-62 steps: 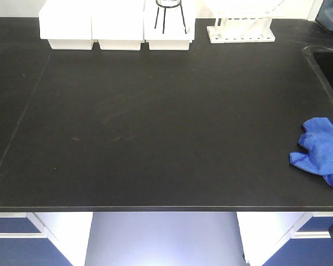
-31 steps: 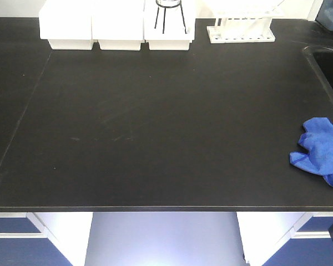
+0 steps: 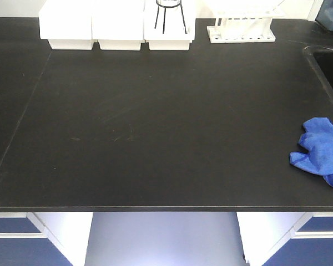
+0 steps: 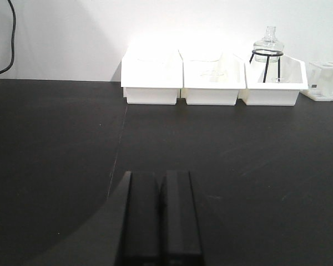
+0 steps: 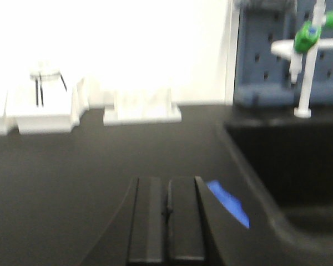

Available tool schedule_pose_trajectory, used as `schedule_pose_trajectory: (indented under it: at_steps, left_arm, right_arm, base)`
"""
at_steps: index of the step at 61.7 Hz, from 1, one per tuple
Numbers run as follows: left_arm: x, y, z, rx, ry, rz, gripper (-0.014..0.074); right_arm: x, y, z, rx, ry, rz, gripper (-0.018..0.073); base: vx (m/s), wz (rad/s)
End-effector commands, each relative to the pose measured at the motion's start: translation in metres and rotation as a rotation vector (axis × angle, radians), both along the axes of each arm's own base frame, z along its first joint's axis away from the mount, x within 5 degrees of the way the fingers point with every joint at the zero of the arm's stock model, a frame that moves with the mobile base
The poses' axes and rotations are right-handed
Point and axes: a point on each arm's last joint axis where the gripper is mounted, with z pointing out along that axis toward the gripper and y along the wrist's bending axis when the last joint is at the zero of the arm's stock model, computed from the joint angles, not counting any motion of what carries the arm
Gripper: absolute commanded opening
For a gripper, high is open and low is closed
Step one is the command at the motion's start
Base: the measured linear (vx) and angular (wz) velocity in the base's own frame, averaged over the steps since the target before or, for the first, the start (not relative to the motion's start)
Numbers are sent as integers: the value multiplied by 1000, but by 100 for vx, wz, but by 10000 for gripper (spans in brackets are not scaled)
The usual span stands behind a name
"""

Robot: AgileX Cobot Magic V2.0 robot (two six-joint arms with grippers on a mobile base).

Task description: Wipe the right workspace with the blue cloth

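Note:
The blue cloth (image 3: 321, 151) lies crumpled on the black bench top (image 3: 155, 127) at the far right, near the front edge. In the right wrist view a strip of the cloth (image 5: 228, 204) shows just right of my right gripper (image 5: 167, 180). That gripper is shut and empty, well above the bench and apart from the cloth. My left gripper (image 4: 160, 175) is shut and empty, well above the bench and facing the white bins. Neither gripper shows clearly in the front view.
Three white bins (image 3: 116, 25) stand along the back, one holding a glass flask in a black stand (image 3: 169, 11). A white rack (image 3: 241, 27) stands to their right. A sink (image 3: 330, 66) opens at the right edge, with a green-and-white tap (image 5: 305, 61) behind it.
A small dark part at the bottom right edge of the front view has slid further right, almost out of frame. The cloth has not moved.

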Motion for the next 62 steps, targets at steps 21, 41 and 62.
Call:
schedule_pose_trajectory:
  at_steps: [21,41,62]
  left_arm:
    - [0,-1,-2,-10,-69,-16,-6]
    - [0,-1,-2,-10,-69,-16,-6]
    - [0,-1,-2,-10,-69,-16,-6]
  right_arm:
    - [-24,1,98,80,-309,15,0]
    - [36,-13,156,2,109,-115,1]
    - [143,-32,101,-40,478,-242,8]
  base:
    - [0,0]
    - [0,0]
    - [0,0]
